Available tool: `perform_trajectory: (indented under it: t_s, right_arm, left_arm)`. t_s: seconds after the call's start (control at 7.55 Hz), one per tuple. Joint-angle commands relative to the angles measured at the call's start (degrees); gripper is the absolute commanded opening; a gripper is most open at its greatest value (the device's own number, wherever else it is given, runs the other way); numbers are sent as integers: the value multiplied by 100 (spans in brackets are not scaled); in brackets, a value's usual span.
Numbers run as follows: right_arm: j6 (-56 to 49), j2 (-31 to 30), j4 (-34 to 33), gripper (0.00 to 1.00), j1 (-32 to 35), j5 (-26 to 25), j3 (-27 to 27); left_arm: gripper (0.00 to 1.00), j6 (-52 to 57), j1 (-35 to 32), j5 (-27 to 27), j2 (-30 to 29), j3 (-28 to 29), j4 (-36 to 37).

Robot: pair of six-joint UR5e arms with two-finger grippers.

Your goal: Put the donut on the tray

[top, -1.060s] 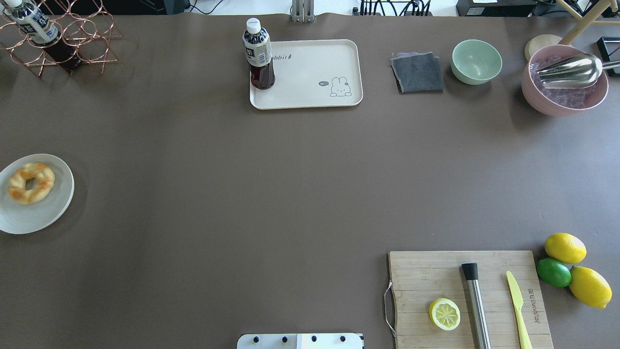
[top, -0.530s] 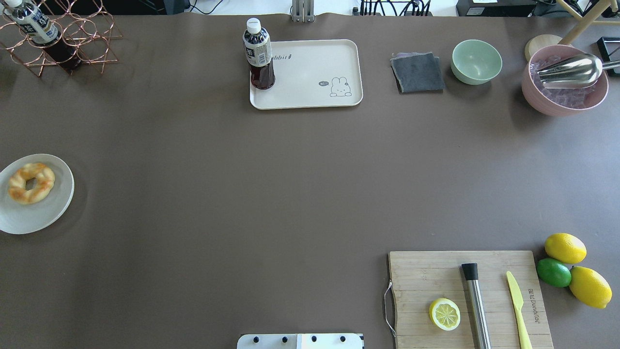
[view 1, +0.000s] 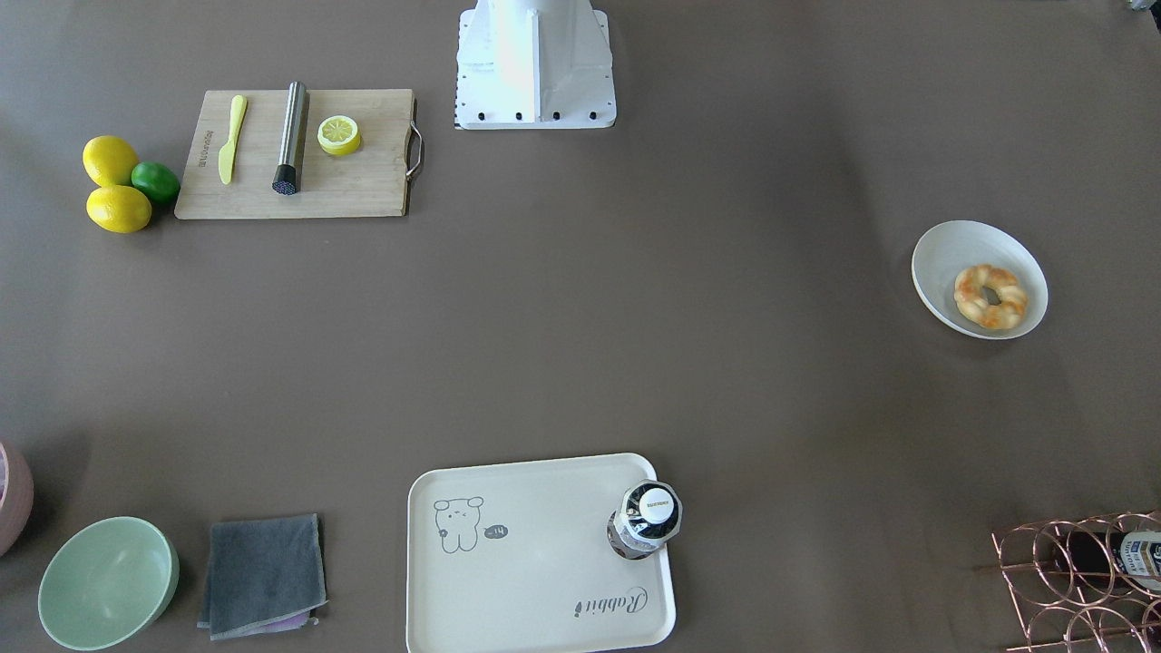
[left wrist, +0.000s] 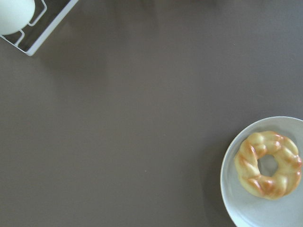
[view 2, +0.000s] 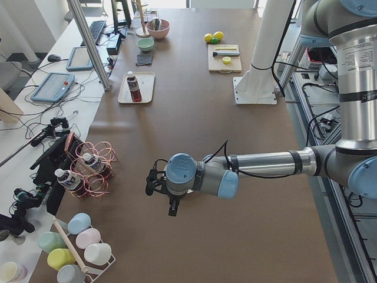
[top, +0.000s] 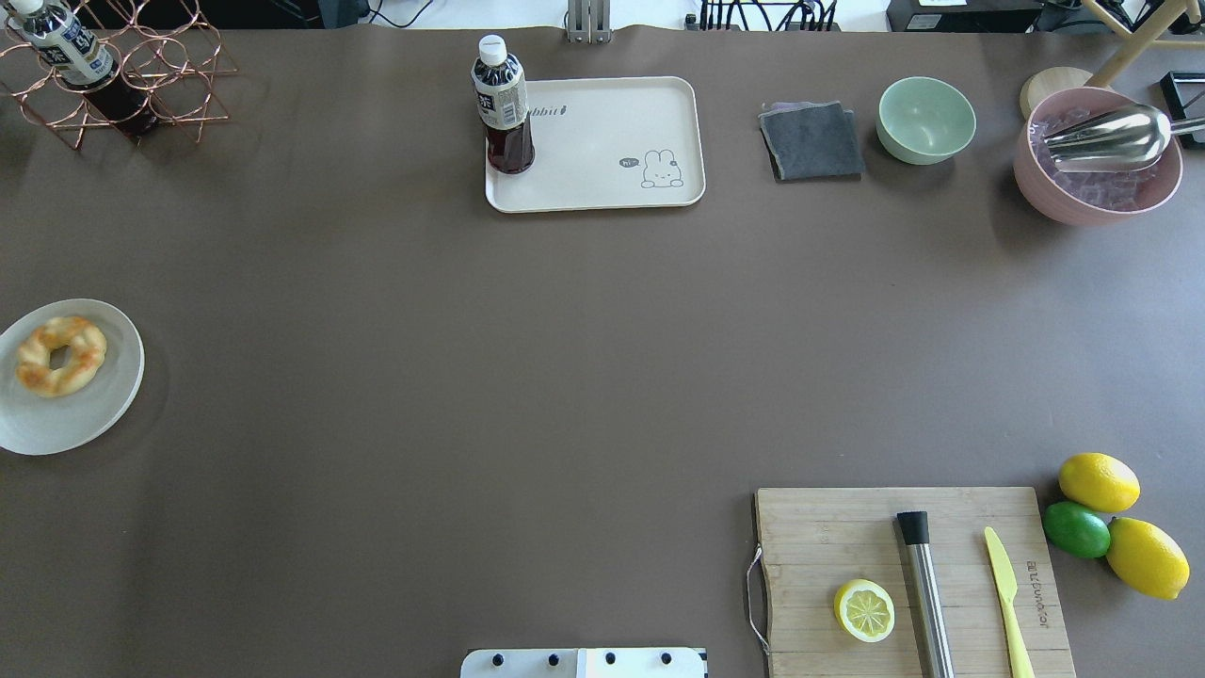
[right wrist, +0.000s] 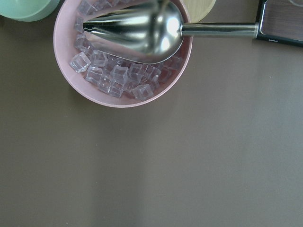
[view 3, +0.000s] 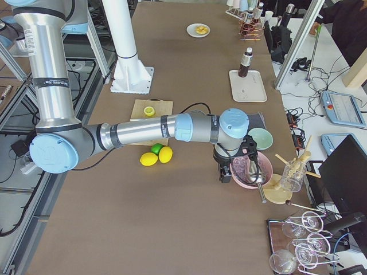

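Brown matting covers the bench [top: 565, 358], across which the things are spread wide apart. One donut [top: 61, 355] is found lying on one round white plate [top: 108, 414] at the edge on the robot's left, well apart from the one cream tray [top: 612, 132] at the far side. One corner of the tray is taken up by an upright bottle [top: 504, 104], so the bunny end is judged the free spot for the donut. A second bottle [top: 56, 42] is lodged in the copper rack [top: 179, 66]. Two bowls are counted, a green bowl [top: 926, 120] and a pink bowl [top: 1097, 179], as are two whole lemons [top: 1099, 481], one lime [top: 1076, 528] and one lemon half [top: 864, 609].

The left fingers [view 2: 172, 207] are held beside the plate rather than over it, presumably because that arm is the nearer one. Whether they are released or clenched cannot be told. The same is to be said of the right fingers [view 3: 223, 172], held by the pink bowl. No grasp has been made yet.
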Motion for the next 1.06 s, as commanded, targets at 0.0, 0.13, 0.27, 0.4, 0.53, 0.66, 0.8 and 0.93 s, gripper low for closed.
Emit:
perform_trajectory:
  t_s: [0.0, 0.13, 0.27, 0.4, 0.53, 0.66, 0.8, 0.93]
  right_arm:
    - [22, -15, -44, 100, -25, 13, -6]
    - [83, -49, -35, 100, -25, 22, 3]
    - [179, -58, -35, 100, -34, -13, 20]
    - [189, -67, 0, 100, -34, -4, 3]
    - [189, -93, 17, 100, -42, 13, 3]
    - [180, -102, 17, 100, -34, -22, 12]
    - [171, -102, 26, 100, -34, -31, 29]
    - [180, -102, 18, 100, -34, -39, 29]
  left_arm:
    - [97, -1380, 612, -66, 319, 318, -1645]
    - [97, -1767, 944, -22, 311, 782, -2452]
    - [97, -2398, 1278, 74, 293, 1134, -3278]
    - [97, -3222, 1699, 406, 293, 1277, -4070]
    - [97, -3883, 2226, 835, 293, 1400, -4652]
    - [97, -4081, 2527, 1153, 232, 1593, -4980]
    - [96, -4083, 2608, 1226, 144, 1734, -5087]
    - [94, -4083, 2618, 1226, 117, 1770, -5158]
